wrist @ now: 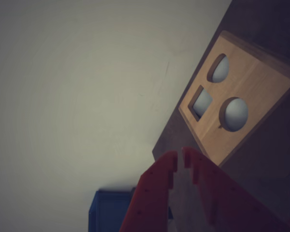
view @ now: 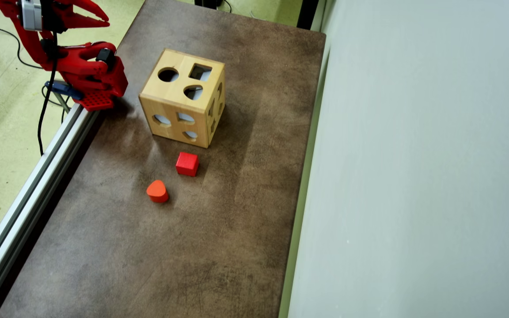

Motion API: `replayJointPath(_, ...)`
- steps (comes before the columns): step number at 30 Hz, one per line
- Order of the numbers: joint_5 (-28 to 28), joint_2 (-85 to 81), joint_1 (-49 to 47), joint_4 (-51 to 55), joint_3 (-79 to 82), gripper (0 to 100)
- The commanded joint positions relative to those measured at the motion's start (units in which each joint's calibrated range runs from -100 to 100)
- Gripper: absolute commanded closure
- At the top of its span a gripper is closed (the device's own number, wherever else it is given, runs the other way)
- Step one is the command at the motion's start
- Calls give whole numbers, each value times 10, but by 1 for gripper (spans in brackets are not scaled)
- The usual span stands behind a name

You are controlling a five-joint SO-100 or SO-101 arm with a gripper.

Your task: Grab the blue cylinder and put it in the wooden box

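The wooden box stands on the brown table near its far left part, with round, square and other holes in its faces. It also shows in the wrist view at the upper right. My red gripper is folded back at the overhead view's top left, off the table's left edge and apart from the box. In the wrist view the gripper has its tips nearly touching with nothing between them. The blue cylinder is not in view in either frame.
A red cube and an orange rounded-triangle block lie in front of the box. A blue ridged part sits behind my left finger; a blue clamp holds the arm's base at the aluminium rail. A grey wall lines the right.
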Motion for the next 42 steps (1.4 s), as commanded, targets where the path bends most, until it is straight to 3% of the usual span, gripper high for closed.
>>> replayJointPath(1, -3, 3, -3, -8, -3, 97)
replayJointPath(10, -127, 3, 3, -9, -8, 97)
replayJointPath(42, -129, 1, 4, 1, 0, 97)
